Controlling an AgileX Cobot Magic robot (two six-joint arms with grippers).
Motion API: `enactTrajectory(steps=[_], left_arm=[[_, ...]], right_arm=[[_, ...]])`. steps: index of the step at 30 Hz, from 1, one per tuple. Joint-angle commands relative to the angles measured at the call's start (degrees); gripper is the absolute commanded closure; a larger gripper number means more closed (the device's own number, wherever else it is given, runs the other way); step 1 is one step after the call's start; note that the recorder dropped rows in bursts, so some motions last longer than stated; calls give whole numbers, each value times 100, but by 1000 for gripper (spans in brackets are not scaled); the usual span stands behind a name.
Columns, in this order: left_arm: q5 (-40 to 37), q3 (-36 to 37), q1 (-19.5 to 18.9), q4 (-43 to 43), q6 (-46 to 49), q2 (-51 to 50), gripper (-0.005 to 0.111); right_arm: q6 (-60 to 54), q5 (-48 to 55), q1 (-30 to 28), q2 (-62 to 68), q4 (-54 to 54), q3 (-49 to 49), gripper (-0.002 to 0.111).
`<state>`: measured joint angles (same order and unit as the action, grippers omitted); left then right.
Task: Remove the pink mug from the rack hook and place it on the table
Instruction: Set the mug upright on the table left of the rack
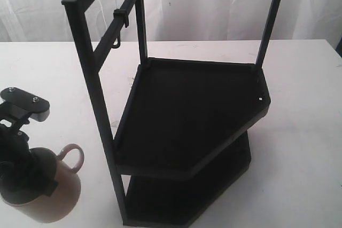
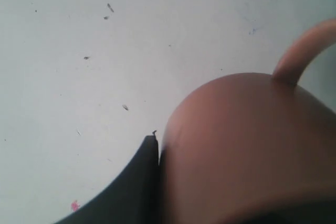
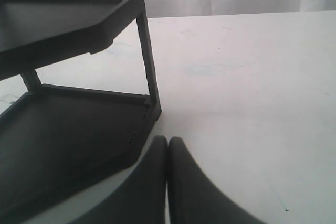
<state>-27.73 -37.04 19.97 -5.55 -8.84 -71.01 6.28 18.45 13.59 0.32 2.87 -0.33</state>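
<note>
The pink mug [image 1: 56, 185] is low over the white table [image 1: 299, 148] at the front left, left of the rack [image 1: 192, 110], its loop handle [image 1: 75, 156] pointing toward the rack. My left gripper [image 1: 26, 177] is shut on the mug from above. In the left wrist view one black finger [image 2: 134, 182] presses the mug's wall [image 2: 252, 145]; the other finger is hidden. I cannot tell whether the base touches the table. The hook [image 1: 116, 44] hangs empty from the rack's upper left bar. My right gripper [image 3: 168, 142] is shut on nothing, beside the rack's lower shelf corner [image 3: 149, 111].
The tall black rack stands mid-table with two shelf trays, its front left post [image 1: 99, 105] close to the mug's handle. White curtains hang behind the table. Bare tabletop [image 3: 252, 77] stretches to the right of the rack.
</note>
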Motion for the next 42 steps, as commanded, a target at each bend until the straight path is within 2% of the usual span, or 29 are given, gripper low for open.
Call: enactTrajectory(steps=[1, 29, 42], left_arm=[[86, 27, 1, 20, -57, -246, 107], [370, 27, 1, -4, -45, -1250, 107], [370, 27, 1, -4, -45, -1261, 107]], right_arm=[[-5, -48, -44, -32, 14, 33, 108], [-5, -48, -44, -32, 14, 33, 108], [-5, -48, -44, -32, 14, 33, 108]])
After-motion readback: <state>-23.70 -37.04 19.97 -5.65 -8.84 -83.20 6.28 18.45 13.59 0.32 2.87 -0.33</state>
